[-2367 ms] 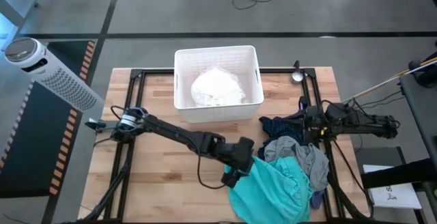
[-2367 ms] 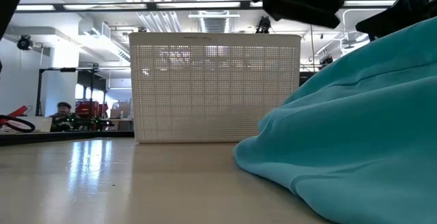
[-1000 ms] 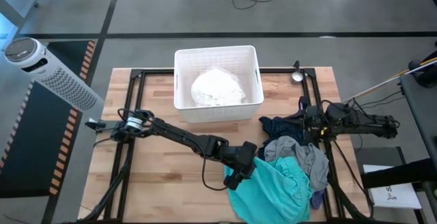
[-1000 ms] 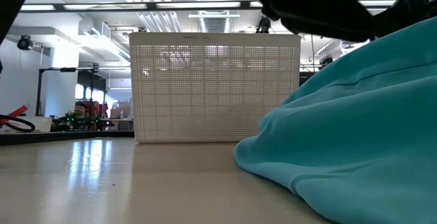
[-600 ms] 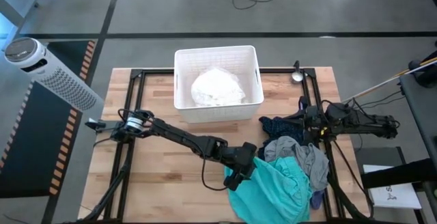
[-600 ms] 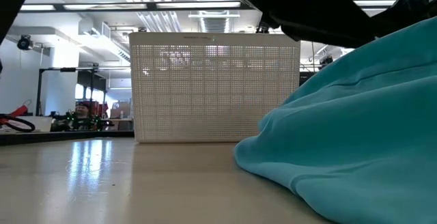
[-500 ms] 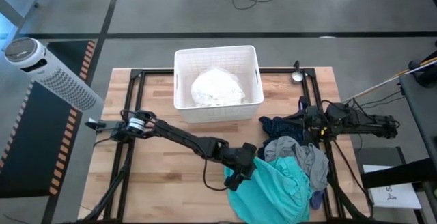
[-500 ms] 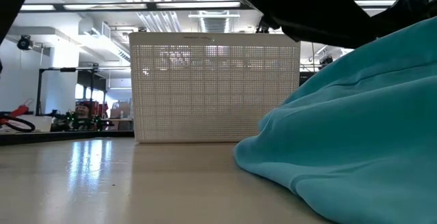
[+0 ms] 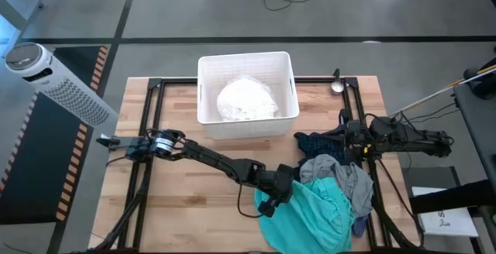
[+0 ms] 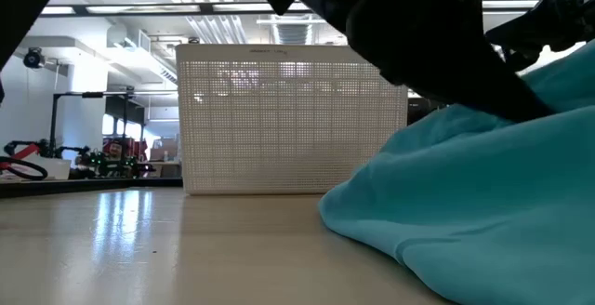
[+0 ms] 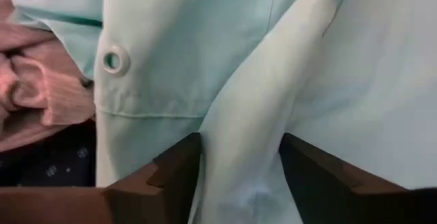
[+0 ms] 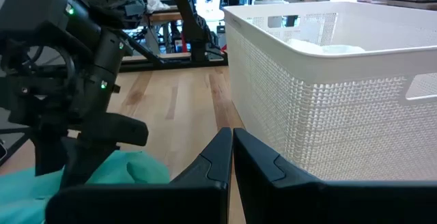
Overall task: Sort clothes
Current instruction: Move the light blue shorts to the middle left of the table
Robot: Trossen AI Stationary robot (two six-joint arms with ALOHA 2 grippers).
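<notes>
Wooden boards make up the table (image 9: 178,200), the biggest thing we see, with a black frame running round its edges. Next in size is the teal garment (image 9: 310,215), heaped at the near right part of the table in the high view and filling the right of the low view. Our left gripper (image 9: 279,196) is pressed into its left edge; in the left wrist view the two fingers (image 11: 171,176) stand apart with a fold of teal cloth between them, not yet clamped. The white bin (image 9: 248,122) sits at the far middle of the table with a white garment (image 9: 246,99) bundled inside. Just beside the teal heap, on its far right side, lie a grey garment (image 9: 345,176) and a navy one (image 9: 322,144), touching each other. Our right gripper (image 9: 349,138) rests over the navy cloth at the table's right edge, its fingers (image 12: 229,159) closed together on nothing.
</notes>
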